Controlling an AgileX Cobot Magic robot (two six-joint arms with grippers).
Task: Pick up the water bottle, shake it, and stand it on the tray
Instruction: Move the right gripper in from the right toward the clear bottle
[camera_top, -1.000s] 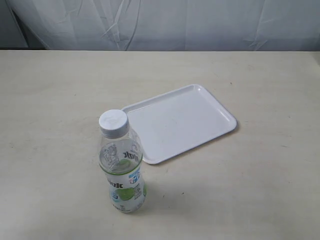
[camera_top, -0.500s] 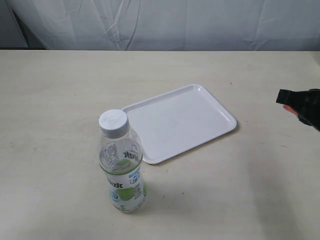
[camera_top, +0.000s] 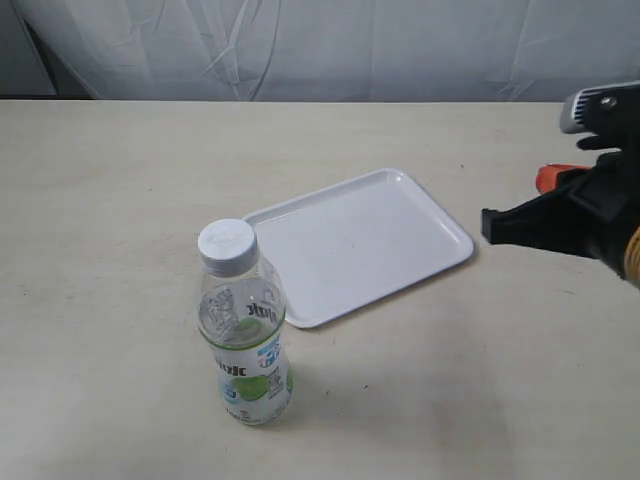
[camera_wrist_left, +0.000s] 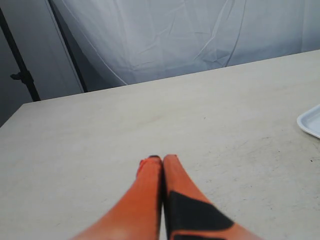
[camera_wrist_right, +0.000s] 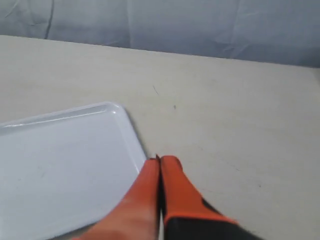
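Observation:
The water bottle (camera_top: 244, 325) stands upright on the table near the front, its white cap on top, just in front of the tray's near corner. The flat white tray (camera_top: 360, 240) lies empty behind it. My right gripper (camera_top: 487, 225) reaches in from the right, shut and empty, its tip just off the tray's right corner. In the right wrist view the gripper (camera_wrist_right: 159, 159) sits pressed together beside the tray's rim (camera_wrist_right: 131, 131). My left gripper (camera_wrist_left: 161, 158) is shut over bare table, with a tray corner (camera_wrist_left: 311, 121) far off. Neither wrist view shows the bottle.
A pale tabletop (camera_top: 110, 200) stretches around everything, backed by a grey-white curtain (camera_top: 330, 45). A dark stand pole (camera_wrist_left: 20, 70) rises beyond the table's far edge in the left wrist view.
The right arm has come into the exterior view from the right edge and moved left toward the tray's right corner. Bottle and tray have not moved.

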